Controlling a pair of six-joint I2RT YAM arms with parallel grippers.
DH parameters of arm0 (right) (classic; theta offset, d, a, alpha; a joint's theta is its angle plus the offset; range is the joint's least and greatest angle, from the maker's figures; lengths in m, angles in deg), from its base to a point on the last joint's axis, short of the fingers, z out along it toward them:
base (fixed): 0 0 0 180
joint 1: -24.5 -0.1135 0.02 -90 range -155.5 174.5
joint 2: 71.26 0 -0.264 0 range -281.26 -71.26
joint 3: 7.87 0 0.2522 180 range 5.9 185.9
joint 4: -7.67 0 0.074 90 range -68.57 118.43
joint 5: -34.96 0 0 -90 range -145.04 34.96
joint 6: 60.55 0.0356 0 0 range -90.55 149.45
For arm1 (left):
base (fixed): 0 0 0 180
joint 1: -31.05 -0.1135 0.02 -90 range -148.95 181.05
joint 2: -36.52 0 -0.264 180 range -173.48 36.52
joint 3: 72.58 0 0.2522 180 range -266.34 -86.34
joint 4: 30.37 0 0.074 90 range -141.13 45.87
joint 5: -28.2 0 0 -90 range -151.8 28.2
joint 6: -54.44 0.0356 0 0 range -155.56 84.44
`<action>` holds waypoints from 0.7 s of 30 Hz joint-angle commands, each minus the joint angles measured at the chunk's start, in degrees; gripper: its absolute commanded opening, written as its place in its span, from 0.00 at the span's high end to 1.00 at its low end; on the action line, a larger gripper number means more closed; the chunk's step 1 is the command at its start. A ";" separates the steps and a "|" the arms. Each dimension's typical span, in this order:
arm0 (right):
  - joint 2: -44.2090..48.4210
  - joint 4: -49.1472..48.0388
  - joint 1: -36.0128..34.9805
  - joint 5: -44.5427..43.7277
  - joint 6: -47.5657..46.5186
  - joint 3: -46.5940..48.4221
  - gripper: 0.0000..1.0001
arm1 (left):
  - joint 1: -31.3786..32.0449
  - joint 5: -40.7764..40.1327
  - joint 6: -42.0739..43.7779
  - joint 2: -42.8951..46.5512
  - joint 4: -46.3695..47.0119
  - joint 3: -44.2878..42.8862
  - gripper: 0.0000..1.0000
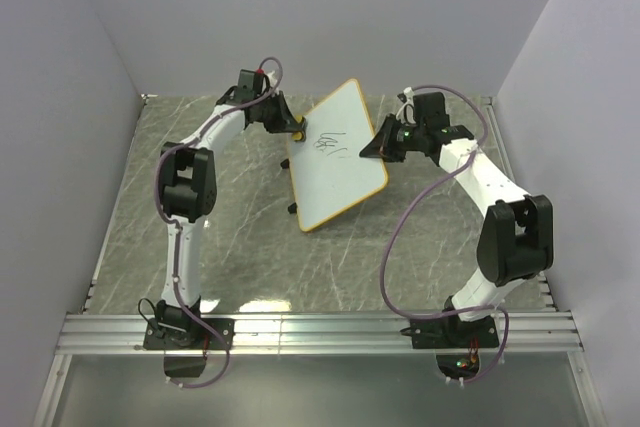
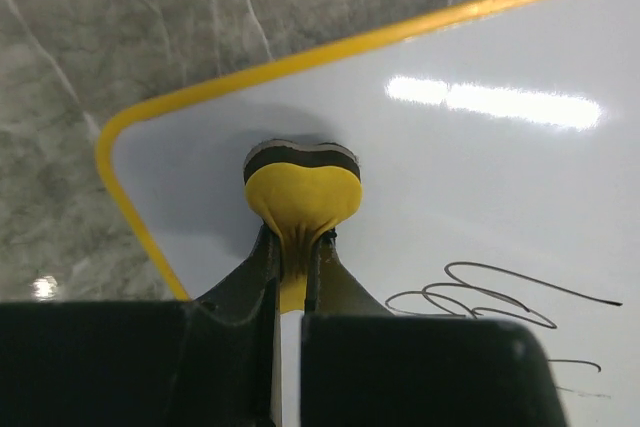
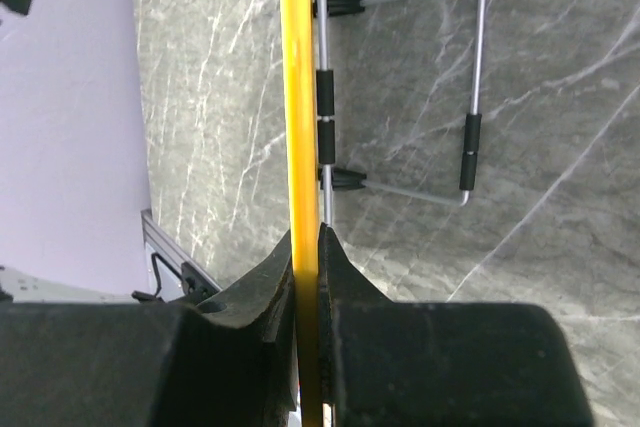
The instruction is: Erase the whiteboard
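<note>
A whiteboard (image 1: 335, 162) with a yellow frame stands tilted over the middle of a grey marble tabletop (image 1: 250, 247). The right hand (image 1: 372, 147) pinches the board's right edge. Its wrist view shows only the thin frame edge-on, with a wire stand (image 3: 470, 97) behind. The left hand (image 2: 295, 267) pinches a yellow eraser (image 2: 303, 187), whose dark pad presses the board near a corner. Black scribbles (image 2: 480, 292) are partly cut off and unreadable.

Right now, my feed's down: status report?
Left jaws shut on eraser, at whiteboard corner. Right jaws clamp whiteboard edge. Scribble unerased. Nothing in the way.
</note>
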 commanded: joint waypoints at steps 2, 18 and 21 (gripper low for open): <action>-0.51 9.94 -1.99 1.62 -3.38 -2.52 1.00 | 2.65 5.65 -0.28 0.19 1.98 0.57 1.00; -3.59 9.24 -2.08 2.85 -2.86 -0.05 1.00 | 16.10 11.28 8.69 10.82 -5.48 9.82 1.00; -3.59 9.50 -1.99 2.94 -3.03 0.04 1.00 | 17.33 13.21 8.25 13.36 -3.55 13.95 1.00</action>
